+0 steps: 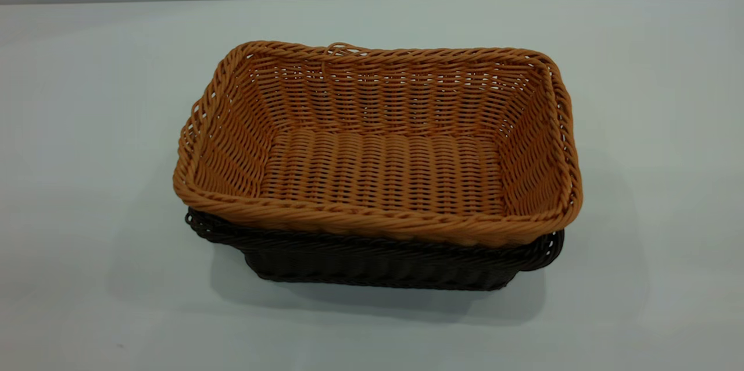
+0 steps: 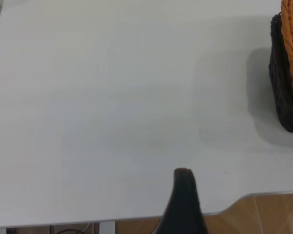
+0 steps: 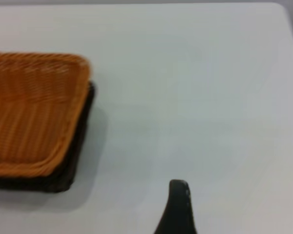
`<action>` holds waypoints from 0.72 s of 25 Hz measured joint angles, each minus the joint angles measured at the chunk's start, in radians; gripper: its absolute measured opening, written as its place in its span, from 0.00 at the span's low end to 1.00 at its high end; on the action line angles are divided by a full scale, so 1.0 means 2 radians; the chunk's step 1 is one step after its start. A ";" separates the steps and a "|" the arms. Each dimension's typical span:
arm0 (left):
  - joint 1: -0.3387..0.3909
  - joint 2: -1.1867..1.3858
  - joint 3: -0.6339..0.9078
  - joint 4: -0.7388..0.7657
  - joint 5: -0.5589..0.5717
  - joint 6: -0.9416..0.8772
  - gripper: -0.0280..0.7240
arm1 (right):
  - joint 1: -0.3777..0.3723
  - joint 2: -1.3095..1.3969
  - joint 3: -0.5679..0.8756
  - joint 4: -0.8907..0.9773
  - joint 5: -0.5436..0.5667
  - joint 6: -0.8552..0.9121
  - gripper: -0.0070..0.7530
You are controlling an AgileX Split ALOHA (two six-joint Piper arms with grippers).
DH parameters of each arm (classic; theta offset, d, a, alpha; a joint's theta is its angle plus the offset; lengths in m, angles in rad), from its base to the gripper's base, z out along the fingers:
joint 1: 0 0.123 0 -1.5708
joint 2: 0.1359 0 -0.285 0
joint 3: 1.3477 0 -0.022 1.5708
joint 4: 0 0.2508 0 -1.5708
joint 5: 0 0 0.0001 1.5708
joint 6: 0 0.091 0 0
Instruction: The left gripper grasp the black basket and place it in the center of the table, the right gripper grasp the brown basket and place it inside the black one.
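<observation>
Exterior view: the brown basket sits nested inside the black basket, near the middle of the tabletop. Only the dark rim and lower wall show beneath the orange-tan weave. The pair's long axis runs across this view, left to right. The brown rim rides above the black one rather than flush; I judge the nesting done, if slightly proud. Neither of my end effectors appears here.

Left wrist view: my left end effector shows only as one dark finger tip over bare tabletop near its edge. I cannot tell whether it is wide or narrow; it holds nothing visible. The baskets lie well apart from it, at the far corner of this picture, one short end facing it.

Right wrist view: my right end effector likewise shows a single dark tip, spread not determinable, nothing in it. The stacked baskets lie apart from it, off to one side.

Which arm is nearer I cannot settle. No brand, label or writing is legible anywhere.
</observation>
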 joint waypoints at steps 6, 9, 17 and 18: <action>0.000 0.000 0.000 0.000 -0.001 0.000 0.76 | -0.002 0.000 0.000 -0.026 -0.001 0.041 0.68; 0.000 0.000 0.000 0.000 -0.001 0.000 0.76 | -0.002 0.000 0.000 -0.026 -0.001 0.043 0.65; 0.000 0.000 0.000 0.000 -0.001 0.000 0.76 | -0.002 0.000 0.000 -0.026 -0.002 0.043 0.57; 0.000 0.000 0.000 0.000 -0.001 0.000 0.76 | -0.002 0.000 0.000 -0.026 -0.002 0.043 0.56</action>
